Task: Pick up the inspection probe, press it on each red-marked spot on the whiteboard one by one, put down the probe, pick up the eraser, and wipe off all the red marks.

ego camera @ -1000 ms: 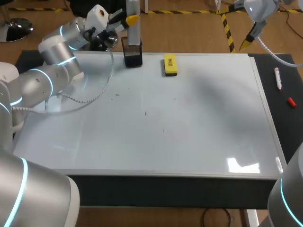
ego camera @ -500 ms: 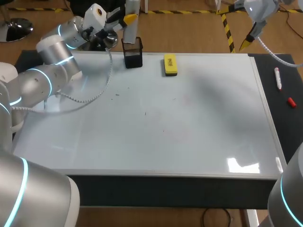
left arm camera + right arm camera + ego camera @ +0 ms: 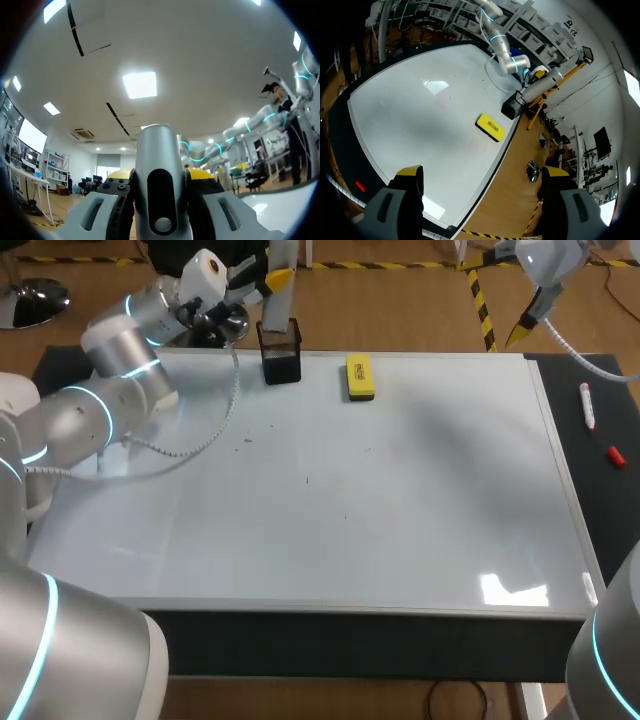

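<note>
My left gripper (image 3: 268, 280) is shut on the silver inspection probe (image 3: 283, 285), which it holds upright just above the black holder (image 3: 281, 355) at the whiteboard's far edge. In the left wrist view the probe (image 3: 157, 185) stands clamped between the yellow-tipped fingers of the left gripper (image 3: 160, 176). The yellow eraser (image 3: 360, 377) lies on the whiteboard (image 3: 400, 530) to the right of the holder. Only a few faint specks show on the board. My right gripper (image 3: 520, 332) hangs open and empty above the far right corner. From the right gripper (image 3: 482, 172), the eraser (image 3: 490, 127), the holder (image 3: 512, 107) and the probe (image 3: 541, 84) lie to the left.
A red-capped marker (image 3: 587, 405) and a small red cap (image 3: 616, 456) lie on the dark mat right of the board. My left arm (image 3: 110, 390) stretches over the board's far left corner, with a coiled cable (image 3: 190, 445) hanging from it.
The left gripper still holds the probe at the black holder. The right arm has not moved.
</note>
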